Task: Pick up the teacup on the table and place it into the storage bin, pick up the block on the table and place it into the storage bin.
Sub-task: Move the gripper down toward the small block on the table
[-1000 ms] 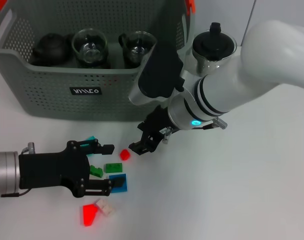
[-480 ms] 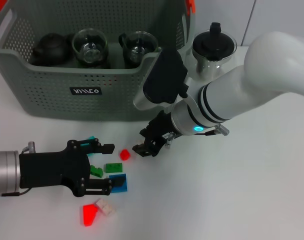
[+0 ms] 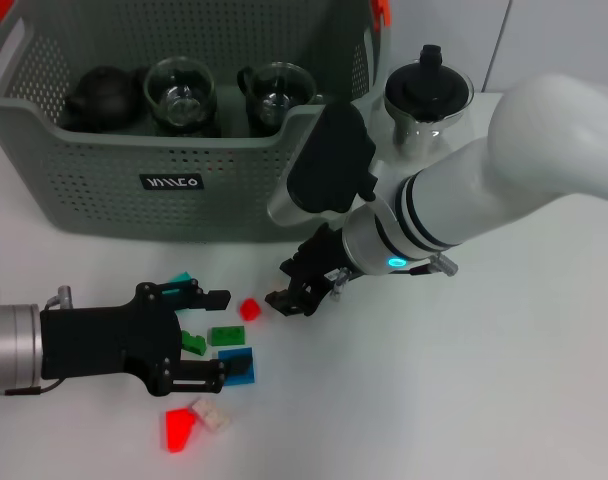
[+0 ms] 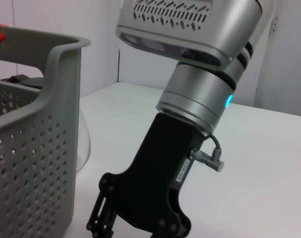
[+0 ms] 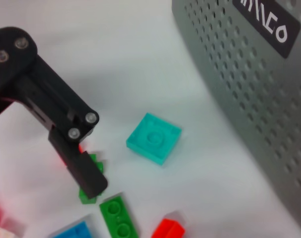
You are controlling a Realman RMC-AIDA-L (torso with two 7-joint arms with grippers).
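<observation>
Right gripper (image 3: 287, 296) mid-frame beside small red block (image 3: 249, 309), jaws unclear, left gripper (image 3: 209, 335) lower left, wide open, empty, bin (image 3: 104, 170) above.

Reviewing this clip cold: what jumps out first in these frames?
The right gripper hangs low over the table beside a small red block, just in front of the storage bin, which already holds glass cups and a dark teapot. The left gripper, open, sits among the scattered blocks: green, blue and teal. A glass teapot stands beside the bin.
</observation>
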